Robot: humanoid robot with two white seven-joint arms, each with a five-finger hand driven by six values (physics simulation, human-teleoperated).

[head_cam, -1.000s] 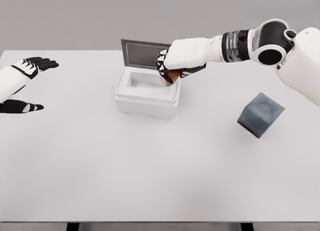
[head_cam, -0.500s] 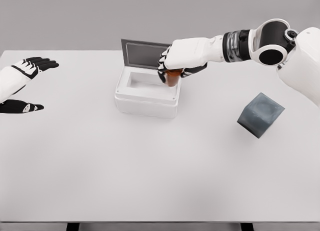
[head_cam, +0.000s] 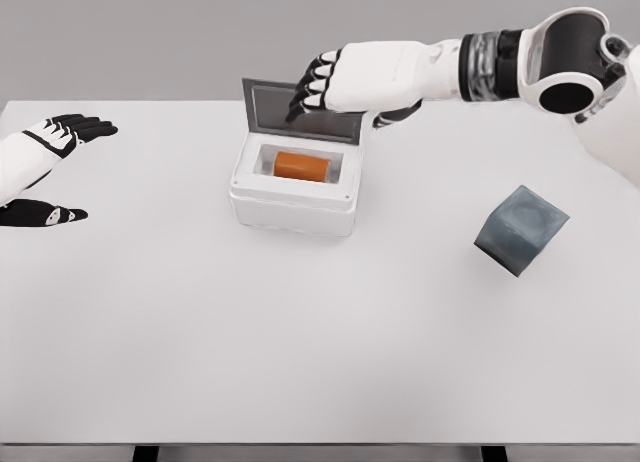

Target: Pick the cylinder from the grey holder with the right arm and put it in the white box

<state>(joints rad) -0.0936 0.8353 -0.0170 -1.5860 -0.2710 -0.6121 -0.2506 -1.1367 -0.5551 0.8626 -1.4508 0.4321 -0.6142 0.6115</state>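
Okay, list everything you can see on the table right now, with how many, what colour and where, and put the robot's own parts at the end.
Table: one, white, fills most of the view.
White box: one, white with a dark grey lid standing open at its back, centre of the table toward the far edge.
Cylinder: one, orange, lying on its side inside the white box.
Grey holder: one, dark grey, on the table to the right, tilted, nothing in it.
Left hand: one, white and black, fingers spread, at the left edge, holds nothing.
Right hand: one, white and black, fingers open, above the box's lid, holds nothing.
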